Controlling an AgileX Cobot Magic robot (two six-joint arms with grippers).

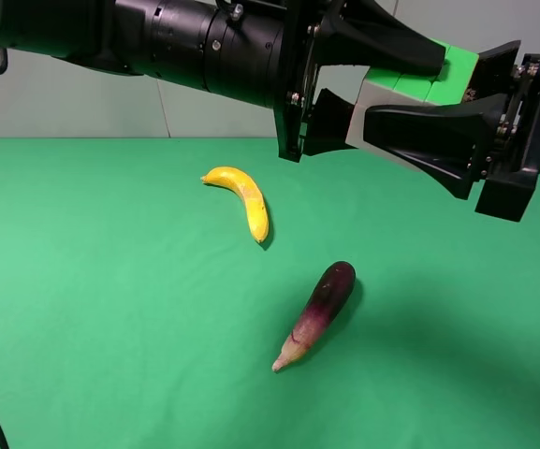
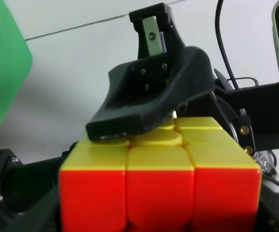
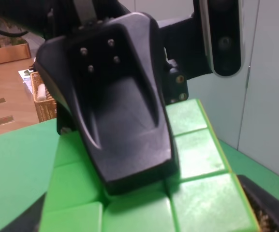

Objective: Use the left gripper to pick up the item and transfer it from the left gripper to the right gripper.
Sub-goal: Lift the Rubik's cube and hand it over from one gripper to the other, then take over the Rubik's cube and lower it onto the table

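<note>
The item (image 1: 417, 84), a small puzzle cube showing green and white faces, hangs in the air above the green table, at the upper right of the exterior view. My left gripper (image 1: 391, 89) reaches in from the left and is shut on it. From the right, my right gripper (image 1: 430, 95) is shut on it as well. In the left wrist view the item (image 2: 161, 179) shows red and yellow faces, with a right finger (image 2: 149, 96) pressed on the yellow face. The right wrist view shows the item's (image 3: 197, 154) green face under a left finger (image 3: 124, 111).
A yellow banana (image 1: 243, 196) lies on the green table (image 1: 82, 309) left of the middle. A purple aubergine (image 1: 321, 309) lies nearer the front, below the grippers. A black cable shows at the front left corner.
</note>
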